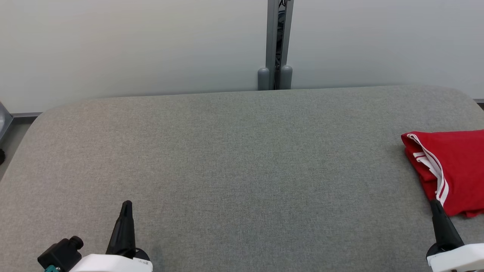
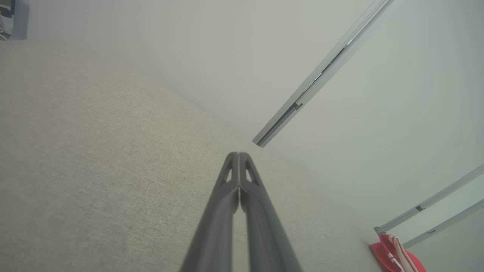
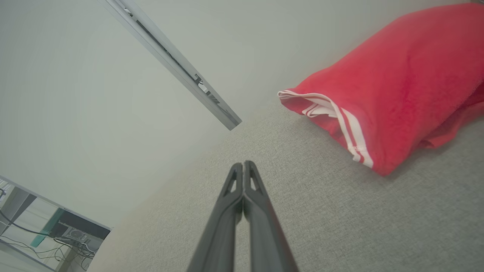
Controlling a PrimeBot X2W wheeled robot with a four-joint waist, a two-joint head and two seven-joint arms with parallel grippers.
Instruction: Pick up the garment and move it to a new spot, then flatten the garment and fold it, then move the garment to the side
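Note:
The garment [image 1: 455,166] is red with white stripes and lies folded at the right edge of the grey table [image 1: 242,158]. It also appears in the right wrist view as the garment [image 3: 393,87], up and right of my fingers, and as a small red garment [image 2: 393,257] at the bottom right of the left wrist view. My right gripper [image 1: 435,204] is shut and empty, its tip just in front of the garment's near edge. My left gripper [image 1: 126,206] is shut and empty at the lower left, far from the cloth. Both pairs of fingers press together in the wrist views, left gripper [image 2: 239,155] and right gripper [image 3: 243,164].
A pale wall runs behind the table, with a grey vertical post [image 1: 278,45] at its middle. Some equipment with cables [image 3: 56,230] stands off the table's left side. The table's rounded back corners curve away on both sides.

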